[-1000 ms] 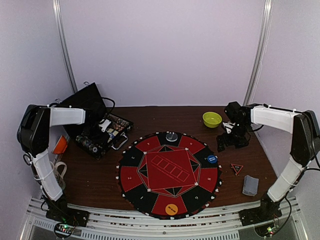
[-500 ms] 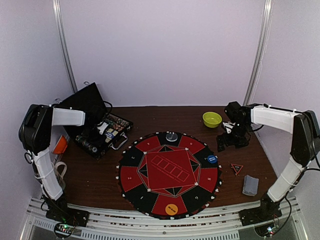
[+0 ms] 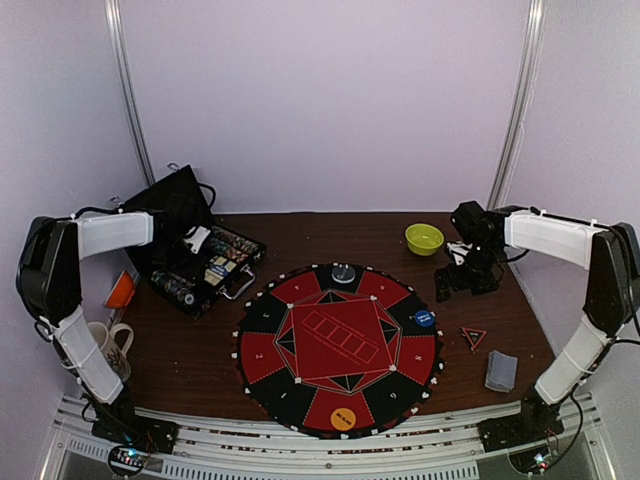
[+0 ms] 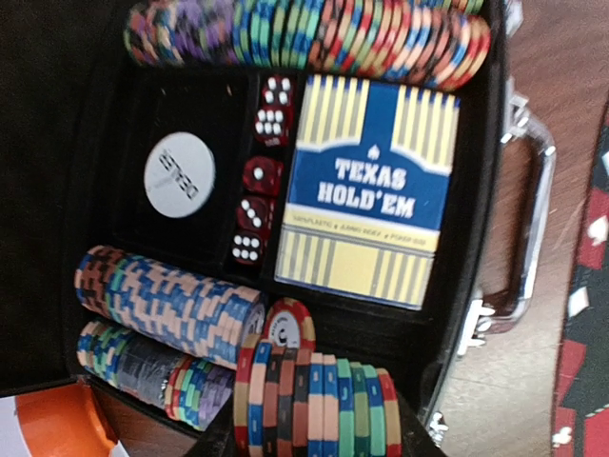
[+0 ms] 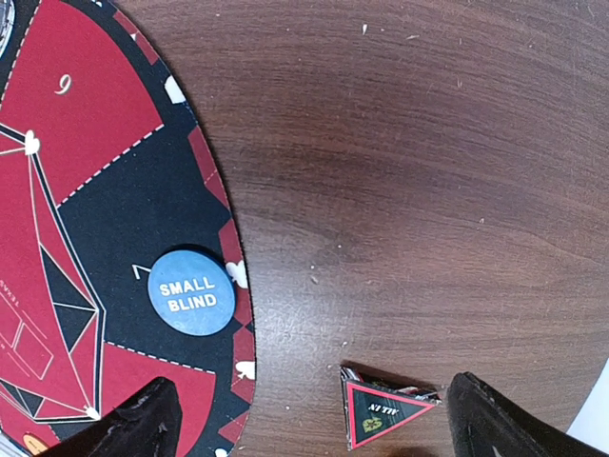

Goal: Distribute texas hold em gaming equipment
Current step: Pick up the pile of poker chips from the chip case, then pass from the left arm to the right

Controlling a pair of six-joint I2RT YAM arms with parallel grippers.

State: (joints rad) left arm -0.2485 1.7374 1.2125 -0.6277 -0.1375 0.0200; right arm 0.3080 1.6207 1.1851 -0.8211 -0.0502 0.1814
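- The left gripper (image 3: 197, 240) is hanging over the open black carrying case (image 3: 200, 262) at the far left of the dark brown wooden table (image 5: 428, 143)
- In the left wrist view its dark tips are showing at either end of a short row of striped-edge poker chips (image 4: 317, 405), and they are looking clamped on that row
- Behind it, inside the case, longer rows of multicoloured striped chips (image 4: 171, 303) are lying on edge
- A blue and yellow "Texas Hold'em" card box (image 4: 366, 190) is lying flat in the middle compartment, with a column of dark red dice (image 4: 259, 176) just beside it and a white round dealer button (image 4: 179, 174) in the next compartment
- The right gripper (image 3: 468, 275) is hovering above bare wood to the right of the big round red-and-black mat (image 3: 338, 345), its fingers (image 5: 143, 424) standing wide apart and holding nothing
- A round blue "small blind" button disc (image 5: 193, 292) is lying on a black wedge at the mat's right edge
- A small black triangular plaque with a red border (image 5: 385, 411) is lying on the wood near that edge
- A round orange button disc (image 3: 343, 418) is sitting on the mat's near edge
- A stack of grey-blue backed playing cards (image 3: 500, 371) is lying on the table near the right arm's base, apart from the mat
- A lime-green bowl (image 3: 424, 238) is sitting at the far right, near the right gripper
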